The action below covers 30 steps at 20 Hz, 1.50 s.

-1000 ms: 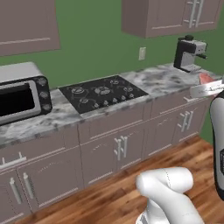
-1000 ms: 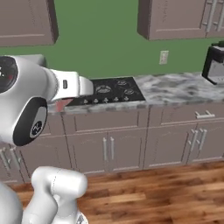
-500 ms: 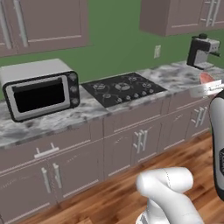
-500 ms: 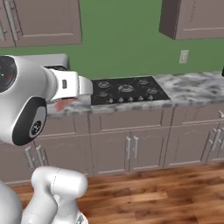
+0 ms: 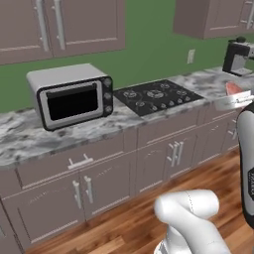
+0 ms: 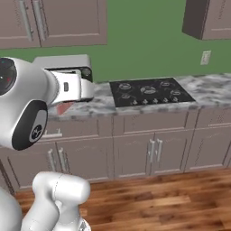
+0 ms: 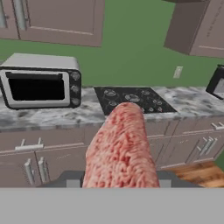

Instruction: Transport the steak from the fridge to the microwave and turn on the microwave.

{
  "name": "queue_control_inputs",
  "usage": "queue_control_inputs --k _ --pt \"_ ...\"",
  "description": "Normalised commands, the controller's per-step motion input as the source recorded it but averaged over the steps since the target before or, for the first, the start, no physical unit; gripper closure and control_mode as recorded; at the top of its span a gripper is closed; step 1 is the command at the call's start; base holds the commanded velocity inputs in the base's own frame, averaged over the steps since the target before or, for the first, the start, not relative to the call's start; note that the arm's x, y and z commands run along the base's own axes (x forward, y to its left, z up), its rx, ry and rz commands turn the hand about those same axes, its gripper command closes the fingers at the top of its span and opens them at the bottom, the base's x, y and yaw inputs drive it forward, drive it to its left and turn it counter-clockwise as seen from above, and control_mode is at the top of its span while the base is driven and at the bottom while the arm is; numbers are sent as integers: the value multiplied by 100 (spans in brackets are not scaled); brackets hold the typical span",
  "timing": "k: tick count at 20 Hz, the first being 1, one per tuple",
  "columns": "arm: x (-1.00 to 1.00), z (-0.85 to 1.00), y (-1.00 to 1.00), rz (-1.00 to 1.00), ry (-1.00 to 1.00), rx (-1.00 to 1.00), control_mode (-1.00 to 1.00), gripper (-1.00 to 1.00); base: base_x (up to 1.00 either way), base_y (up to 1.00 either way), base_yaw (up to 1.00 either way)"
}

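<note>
A simulated kitchen is shown, with taupe cabinets, a green wall and a marbled grey countertop [image 5: 30,144]. In the hand view, the steak [image 7: 120,148], a flat pinkish-red slab with a mottled surface, is seen projecting forward from the gripper [image 7: 118,181], held in the air well short of the counter; the jaws are set partly apart and appear to be closed on its near end, though the fingertips themselves are hidden by the meat. In the left base view a small red edge of the steak is glimpsed at the far right, beside the white arm [image 5: 246,149]. The microwave [image 5: 72,95], a grey box with a black window and round knobs down its right side, is seen standing on the counter with its door closed, just left of a black gas cooktop [image 5: 156,95]. A dark coffee machine [image 5: 237,55] is placed further along to the right. The steak is judged to be light, soft and somewhat slippery, so it may droop or slide; a firm hold across its thickness near one end, as appears here, is thought best.
</note>
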Motion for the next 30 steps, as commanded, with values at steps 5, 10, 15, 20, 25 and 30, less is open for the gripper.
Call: queue_control_inputs --k 5,10,15,20,25,30 --pt "0 0 0 0 0 0 100 100 -25 56 0" --pt "0 0 0 0 0 0 100 100 -29 56 0" --pt "0 0 0 0 0 0 100 100 -34 55 2" --pt "0 0 0 0 0 0 100 100 -26 57 2" --pt "0 0 0 0 0 0 100 100 -18 67 2" --pt "0 0 0 0 0 0 100 100 -14 73 2"
